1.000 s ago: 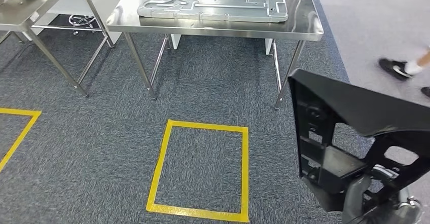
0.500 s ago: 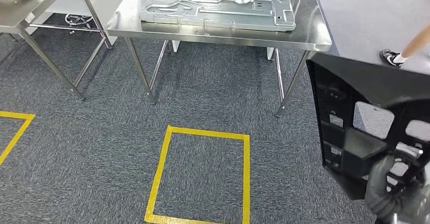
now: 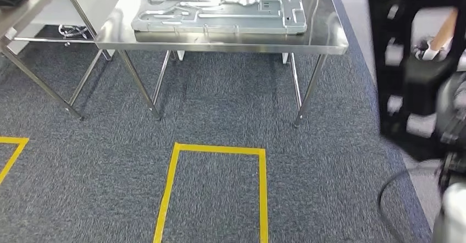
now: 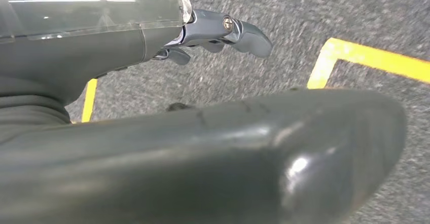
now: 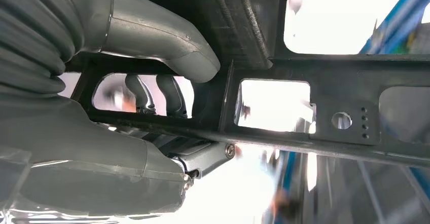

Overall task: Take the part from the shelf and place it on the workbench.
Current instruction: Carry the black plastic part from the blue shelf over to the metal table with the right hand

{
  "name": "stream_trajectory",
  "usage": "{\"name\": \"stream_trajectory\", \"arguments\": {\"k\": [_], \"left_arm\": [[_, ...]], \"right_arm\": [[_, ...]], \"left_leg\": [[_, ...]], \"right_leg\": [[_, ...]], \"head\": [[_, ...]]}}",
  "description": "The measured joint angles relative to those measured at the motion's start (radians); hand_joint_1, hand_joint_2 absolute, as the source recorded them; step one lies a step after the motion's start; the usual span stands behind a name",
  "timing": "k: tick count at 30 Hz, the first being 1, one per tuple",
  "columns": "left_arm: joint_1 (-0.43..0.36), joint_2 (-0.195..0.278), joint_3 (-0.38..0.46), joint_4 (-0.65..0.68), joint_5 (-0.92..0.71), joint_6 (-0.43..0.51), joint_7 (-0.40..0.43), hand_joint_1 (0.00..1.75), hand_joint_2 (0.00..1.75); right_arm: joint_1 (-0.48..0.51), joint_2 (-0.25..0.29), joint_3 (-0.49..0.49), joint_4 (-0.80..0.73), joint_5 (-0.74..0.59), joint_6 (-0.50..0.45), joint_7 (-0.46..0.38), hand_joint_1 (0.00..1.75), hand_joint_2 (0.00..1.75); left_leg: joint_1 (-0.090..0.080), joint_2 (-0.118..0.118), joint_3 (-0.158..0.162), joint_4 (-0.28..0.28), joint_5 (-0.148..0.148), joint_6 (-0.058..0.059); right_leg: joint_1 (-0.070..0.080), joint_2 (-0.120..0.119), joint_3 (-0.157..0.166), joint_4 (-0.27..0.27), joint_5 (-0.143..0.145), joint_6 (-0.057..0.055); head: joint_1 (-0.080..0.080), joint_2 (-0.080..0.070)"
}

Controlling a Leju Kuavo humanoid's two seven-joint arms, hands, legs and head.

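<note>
Nearest, a square outline of yellow tape (image 3: 211, 191) lay on the speckled blue-grey carpet (image 3: 220, 111); in the left wrist view the left hand (image 4: 218, 31) hung over that carpet, its dark fingers (image 4: 251, 35) loosely curled and holding nothing. At the right edge the right hand (image 5: 152, 97) gripped the part (image 3: 409, 61), a black moulded plastic frame pierced with rectangular openings, held upright in the air, well short of the workbench; its thick grey thumb (image 5: 167, 44) lay over one bar while darker fingers wrapped behind. Farther off stood the workbench (image 3: 324, 39), polished steel on thin legs; on it lay a flat, ribbed, grey stamped metal panel (image 3: 220, 12).
</note>
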Motion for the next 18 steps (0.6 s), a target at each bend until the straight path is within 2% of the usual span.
{"name": "stream_trajectory", "arguments": {"k": [1, 2, 3, 4, 5, 6, 8, 10, 12, 14, 15, 16, 17, 18], "left_arm": [[-0.001, 0.001, 0.000, 0.000, -0.003, 0.000, 0.004, 0.00, 0.00], [0.000, 0.002, 0.000, 0.000, -0.006, 0.000, 0.009, 0.00, 0.00], [0.003, 0.004, 0.000, 0.000, -0.009, 0.001, 0.013, 0.00, 0.00], [0.007, 0.007, 0.000, 0.000, -0.012, 0.001, 0.016, 0.00, 0.00], [0.010, 0.010, 0.000, 0.000, -0.016, 0.001, 0.020, 0.00, 0.00], [0.011, 0.012, 0.000, 0.000, -0.021, 0.000, 0.023, 0.00, 0.00], [0.008, 0.014, -0.001, 0.000, -0.041, -0.003, 0.028, 0.00, 0.00], [-0.001, 0.016, -0.014, 0.000, -0.082, -0.013, 0.034, 0.00, 0.00], [-0.013, 0.019, -0.034, 0.000, -0.117, -0.022, 0.043, 0.00, 0.00], [-0.018, 0.021, -0.047, 0.000, -0.126, -0.025, 0.051, 0.00, 0.00], [-0.018, 0.020, -0.051, 0.001, -0.127, -0.026, 0.053, 0.00, 0.00], [-0.018, 0.020, -0.054, 0.001, -0.127, -0.026, 0.054, 0.00, 0.00], [-0.018, 0.020, -0.055, 0.001, -0.127, -0.026, 0.055, 0.00, 0.00], [-0.019, 0.019, -0.056, 0.002, -0.127, -0.026, 0.055, 0.00, 0.00]], "right_arm": [[-0.070, -0.017, 0.007, 0.035, 0.027, -0.004, 0.021, 1.75, 1.75], [-0.168, -0.041, 0.027, 0.088, 0.059, -0.011, 0.049, 1.75, 1.75], [-0.266, -0.062, 0.049, 0.140, 0.091, -0.017, 0.074, 1.75, 1.75], [-0.326, -0.072, 0.073, 0.174, 0.114, -0.017, 0.086, 1.75, 1.75], [-0.387, -0.079, 0.102, 0.207, 0.151, -0.014, 0.098, 1.75, 1.75], [-0.427, -0.076, 0.131, 0.227, 0.206, -0.003, 0.106, 1.75, 1.75], [-0.518, -0.063, 0.219, 0.273, 0.392, 0.036, 0.140, 1.75, 1.75], [-0.599, -0.058, 0.334, 0.305, 0.621, 0.112, 0.181, 1.75, 1.75], [-0.654, -0.069, 0.442, 0.320, 0.801, 0.209, 0.184, 1.75, 1.75], [-0.686, -0.073, 0.542, 0.343, 0.928, 0.283, 0.138, 1.75, 1.75], [-0.697, -0.070, 0.595, 0.363, 0.986, 0.305, 0.109, 1.75, 1.75], [-0.704, -0.065, 0.650, 0.389, 1.042, 0.318, 0.080, 1.75, 1.75], [-0.708, -0.059, 0.703, 0.417, 1.089, 0.322, 0.057, 1.75, 1.75], [-0.710, -0.053, 0.752, 0.445, 1.125, 0.322, 0.041, 1.75, 1.75]], "left_leg": [[0.000, -0.003, -0.049, 0.066, -0.026, -0.002], [-0.004, -0.004, -0.099, 0.084, -0.022, 0.007], [-0.011, -0.007, -0.142, 0.072, 0.014, 0.022], [-0.019, -0.010, -0.154, 0.015, 0.067, 0.041], [-0.029, -0.012, -0.155, -0.055, 0.127, 0.057], [-0.035, -0.015, -0.152, -0.084, 0.158, 0.066], [-0.039, -0.012, -0.137, -0.108, 0.159, 0.070], [-0.036, -0.008, -0.109, -0.131, 0.162, 0.075], [-0.030, -0.011, -0.089, -0.143, 0.161, 0.077], [-0.025, -0.017, -0.078, -0.144, 0.151, 0.075], [-0.022, -0.018, -0.070, -0.144, 0.144, 0.071], [-0.018, -0.019, -0.060, -0.143, 0.136, 0.067], [-0.014, -0.019, -0.049, -0.142, 0.127, 0.061], [-0.011, -0.020, -0.038, -0.140, 0.117, 0.056]], "right_leg": [[0.002, 0.001, 0.004, 0.000, -0.006, -0.003], [0.008, 0.000, 0.024, 0.000, -0.023, -0.006], [0.015, 0.000, 0.046, -0.001, -0.041, -0.010], [0.021, -0.001, 0.068, -0.002, -0.058, -0.010], [0.025, 0.000, 0.088, -0.005, -0.073, -0.007], [0.023, 0.003, 0.093, -0.006, -0.075, -0.003], [0.018, 0.011, 0.094, -0.002, -0.067, 0.010], [0.016, 0.006, 0.082, 0.030, -0.068, 0.021], [0.013, -0.002, 0.030, 0.122, -0.105, 0.028], [0.009, -0.003, -0.046, 0.227, -0.153, 0.036], [0.006, -0.004, -0.072, 0.248, -0.162, 0.041], [0.003, -0.006, -0.083, 0.235, -0.149, 0.047], [0.000, -0.008, -0.076, 0.190, -0.114, 0.051], [-0.003, -0.010, -0.058, 0.120, -0.058, 0.056]], "head": [[-0.001, 0.000], [-0.002, 0.000], [-0.002, 0.000], [0.000, 0.000], [0.001, 0.000], [0.002, 0.000], [0.002, 0.000], [0.000, 0.000], [-0.001, 0.000], [-0.002, 0.000], [-0.002, 0.000], [-0.002, 0.000], [-0.002, 0.000], [-0.001, 0.000]]}}
